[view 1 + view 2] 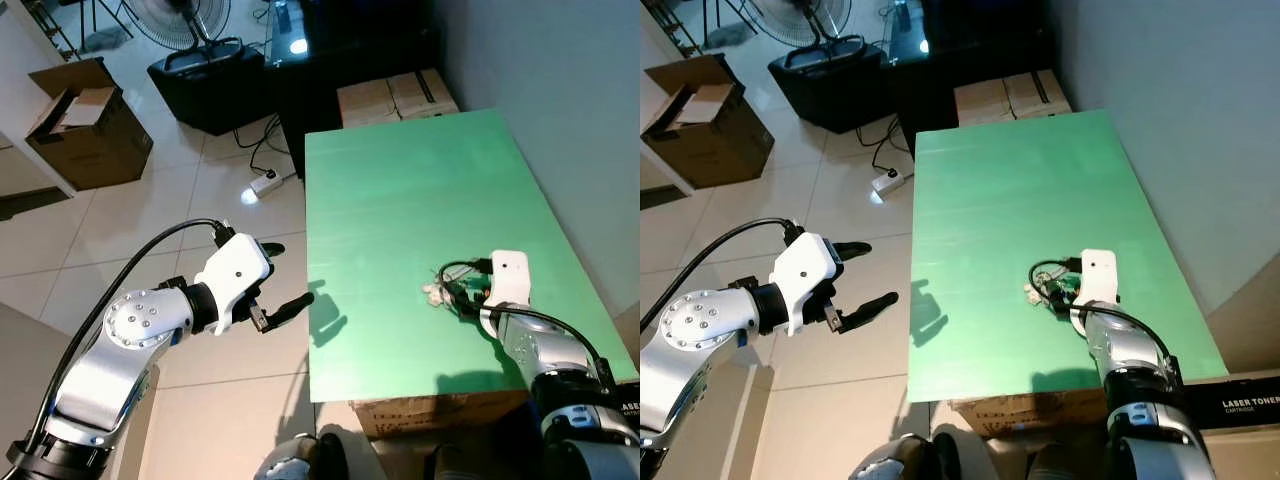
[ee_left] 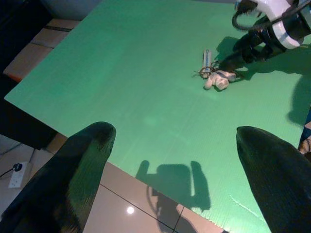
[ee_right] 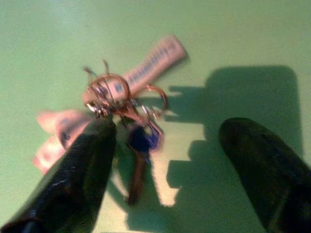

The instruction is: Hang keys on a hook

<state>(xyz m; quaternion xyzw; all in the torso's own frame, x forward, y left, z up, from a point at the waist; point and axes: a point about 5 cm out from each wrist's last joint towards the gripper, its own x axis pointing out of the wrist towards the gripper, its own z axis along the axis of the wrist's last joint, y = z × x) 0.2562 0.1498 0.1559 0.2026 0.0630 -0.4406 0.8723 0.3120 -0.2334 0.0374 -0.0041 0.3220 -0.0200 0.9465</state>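
Close under my head camera, my right gripper (image 3: pixel 163 145) is down on the near right part of the green worktop (image 1: pixel 400 190), its jaws spread apart with one black finger (image 3: pixel 73 179) touching the keys (image 3: pixel 121 97) and the other well to the side of them on bare green. Those keys lie flat on the worktop: a copper-coloured ring with a pale lettered tag pointing away from me, a dark blue-headed key pointing back between my fingers, and a small whitish charm (image 2: pixel 217 80) just beside the ring. My right arm's black cable (image 1: pixel 462 270) loops over the worktop right above the bunch and partly hides it from my head. My left gripper (image 1: pixel 275 285) hangs off the worktop's left edge over the tiled floor (image 1: pixel 170 200), jaws wide open and holding nothing, its shadow falling on the near left corner of the green surface. Beyond the worktop's far edge sit closed cardboard boxes (image 1: pixel 395 98) against a dark cabinet (image 1: pixel 340 50). Out on the floor to the left are an open cardboard box (image 1: pixel 85 125), whose contents I cannot make out, a black case (image 1: pixel 205 85) with a fan standing on top of it, and a white power strip (image 1: pixel 266 183) with its cord trailing.
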